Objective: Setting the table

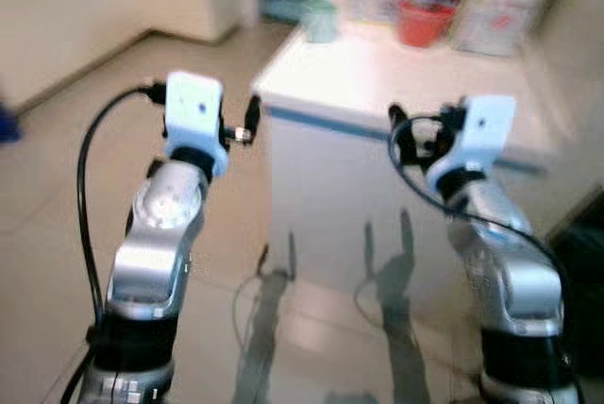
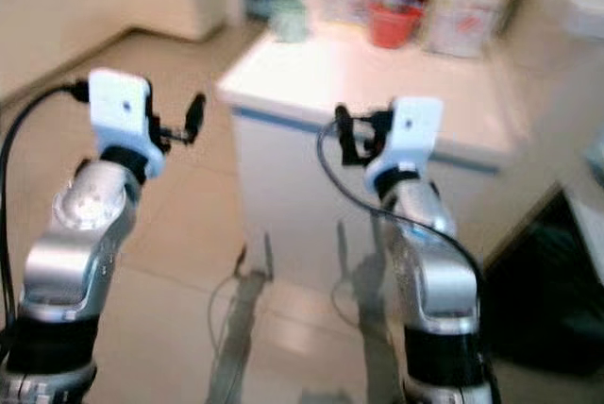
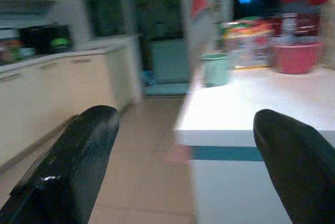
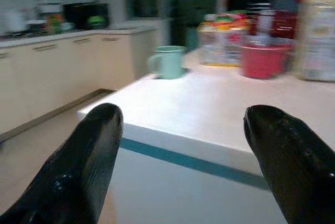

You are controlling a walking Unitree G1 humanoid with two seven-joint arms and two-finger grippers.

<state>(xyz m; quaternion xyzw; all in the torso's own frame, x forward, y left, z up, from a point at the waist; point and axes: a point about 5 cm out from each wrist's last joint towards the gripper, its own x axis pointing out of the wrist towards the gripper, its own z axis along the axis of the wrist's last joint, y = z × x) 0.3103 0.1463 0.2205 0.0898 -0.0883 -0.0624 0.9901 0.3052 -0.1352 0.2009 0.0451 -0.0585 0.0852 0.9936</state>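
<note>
Both arms are raised in front of a white table (image 1: 377, 74) with a teal stripe along its edge; the frames are blurred. Left gripper (image 3: 183, 145) is spread wide and empty, held just off the table's near corner over the tiled floor (image 1: 113, 177). Right gripper (image 4: 183, 145) is also spread wide and empty, level with the table's near edge. On the tabletop sit a pale green mug (image 4: 168, 62) near the far left corner, a red bowl (image 4: 261, 59) beside it, and packaged goods (image 4: 222, 43) behind. Cream kitchen cabinets (image 3: 57, 88) line the robot's left.
</note>
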